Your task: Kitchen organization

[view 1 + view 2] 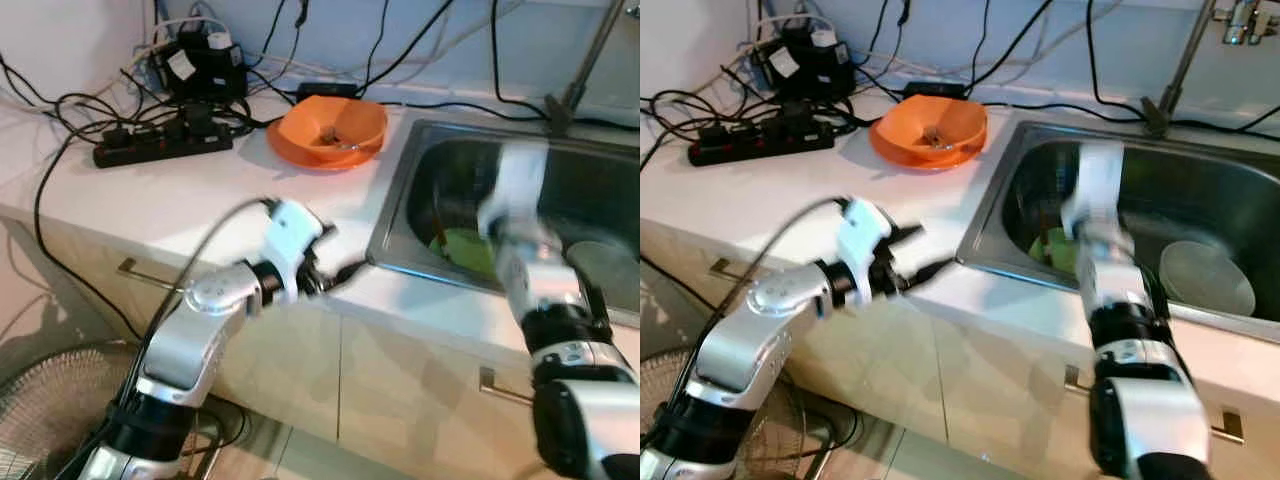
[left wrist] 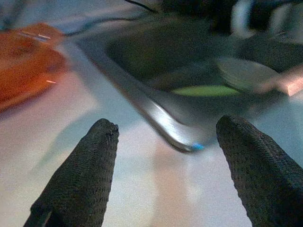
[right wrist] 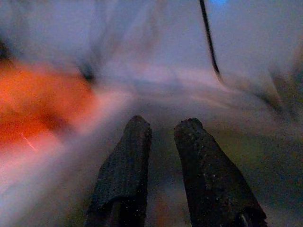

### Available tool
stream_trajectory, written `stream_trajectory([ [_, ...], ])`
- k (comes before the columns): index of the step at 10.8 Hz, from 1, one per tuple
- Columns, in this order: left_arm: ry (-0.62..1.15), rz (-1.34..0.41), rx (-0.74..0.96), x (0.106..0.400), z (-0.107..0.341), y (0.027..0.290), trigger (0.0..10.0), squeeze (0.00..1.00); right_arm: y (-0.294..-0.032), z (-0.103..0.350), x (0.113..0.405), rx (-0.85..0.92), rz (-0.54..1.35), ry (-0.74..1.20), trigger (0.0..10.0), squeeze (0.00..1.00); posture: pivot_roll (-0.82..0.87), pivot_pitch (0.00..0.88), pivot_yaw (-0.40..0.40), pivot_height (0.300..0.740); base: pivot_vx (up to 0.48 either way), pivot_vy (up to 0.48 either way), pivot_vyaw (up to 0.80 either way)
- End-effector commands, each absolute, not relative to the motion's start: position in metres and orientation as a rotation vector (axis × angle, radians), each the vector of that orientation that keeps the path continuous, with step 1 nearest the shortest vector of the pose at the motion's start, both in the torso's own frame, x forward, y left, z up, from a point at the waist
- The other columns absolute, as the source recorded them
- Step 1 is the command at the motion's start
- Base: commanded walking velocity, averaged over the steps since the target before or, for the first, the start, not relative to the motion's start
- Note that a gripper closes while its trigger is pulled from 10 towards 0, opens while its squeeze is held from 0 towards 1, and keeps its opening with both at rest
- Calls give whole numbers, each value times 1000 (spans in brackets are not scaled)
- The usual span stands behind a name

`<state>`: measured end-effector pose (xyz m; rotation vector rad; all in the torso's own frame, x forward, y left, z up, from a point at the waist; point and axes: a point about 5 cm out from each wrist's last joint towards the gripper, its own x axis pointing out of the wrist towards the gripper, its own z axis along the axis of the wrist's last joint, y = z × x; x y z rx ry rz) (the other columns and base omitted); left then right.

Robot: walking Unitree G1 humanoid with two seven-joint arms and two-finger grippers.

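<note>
Both arms are reaching out: left gripper (image 2: 163, 137) is hovering wide open over the counter (image 1: 180, 200), right gripper (image 3: 163, 137), fingers narrow, over the sink (image 1: 400, 190). One orange bowl (image 1: 330, 130) is sitting beside the sink, one green plate (image 1: 465, 250) and one white plate (image 1: 1205, 280) inside it.

1. This is a home kitchen: a white countertop (image 1: 150, 200) runs along the wall above pale cabinet doors (image 1: 400, 390) with metal bar handles (image 1: 505, 388).
2. A steel sink (image 1: 1035, 150) is set into the countertop, with a tap pipe (image 1: 1185, 60) behind it, a pale plate (image 1: 1206, 278) and something green (image 1: 468, 250) inside.
3. An orange bowl (image 1: 330, 130) sits beside the sink.
4. A power strip (image 1: 160, 145) and tangled black cables (image 1: 60, 105) clutter the corner, and a fan (image 1: 45, 410) stands on the floor.
</note>
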<state>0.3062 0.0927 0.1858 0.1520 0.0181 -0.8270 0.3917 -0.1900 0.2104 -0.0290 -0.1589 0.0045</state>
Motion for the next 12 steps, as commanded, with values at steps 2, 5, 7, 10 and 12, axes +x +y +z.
stream_trajectory([
  [2,-33,-672,157,321,195,106,10000,0,-163,236,385,30,145,-300,10000,0,154,33,75,740,0,0,0],
  [5,-57,-378,182,346,197,132,10000,0,-139,222,374,88,204,-289,10000,0,150,45,78,740,0,0,0],
  [7,-56,-291,135,353,193,140,10000,490,-130,216,368,111,201,-273,10000,0,145,57,84,740,0,0,0],
  [10,-74,-262,129,355,188,137,10000,1000,-128,221,367,125,176,-279,10000,0,140,55,81,740,0,0,0],
  [12,-107,-252,100,354,188,137,10000,0,-127,222,368,122,175,-277,10000,0,141,47,77,740,0,0,0],
])
